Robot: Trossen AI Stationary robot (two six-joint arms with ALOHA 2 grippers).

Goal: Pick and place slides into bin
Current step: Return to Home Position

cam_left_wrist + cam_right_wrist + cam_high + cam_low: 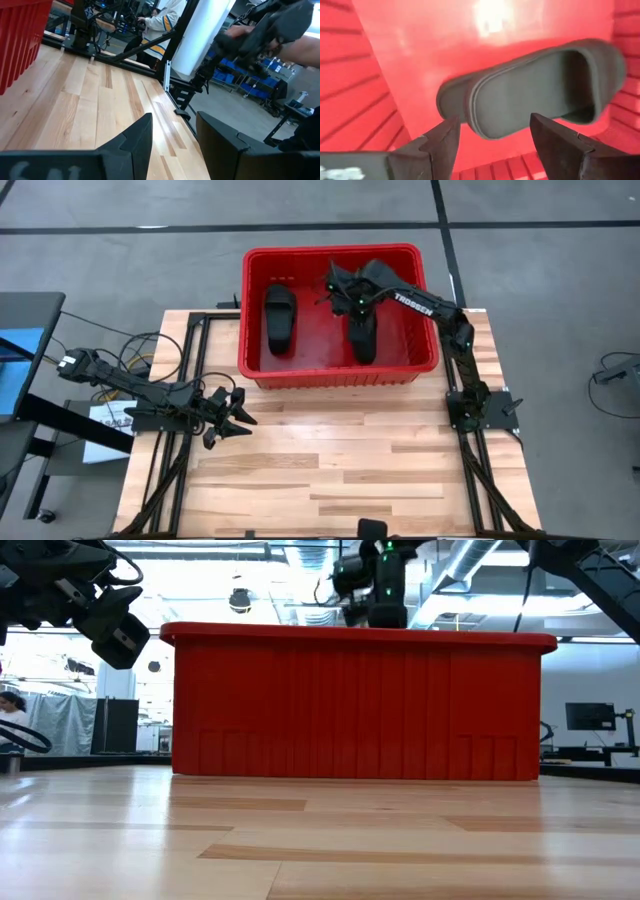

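Note:
The red bin [340, 370] stands at the table's far middle. One black slide [280, 320] lies flat on its floor on the left. Another slide [540, 90] lies on the floor on the right, footbed side up toward the camera, and a further dark sole edge [451, 100] shows under one end of it. My right gripper [495, 122] hangs open above this slide, pointing down into the bin [345, 288], its fingers clear of it. My left gripper [243, 412] waits open and level over the table's left side, with nothing between its fingers [172, 135].
The bin's tall front wall [355, 705] faces the near side, and bare wooden table [340, 470] spreads in front of it. Black frame rails [185, 380] run along both table sides. Beyond the table a person in a light hoodie [160, 20] and a forearm [305, 47] show.

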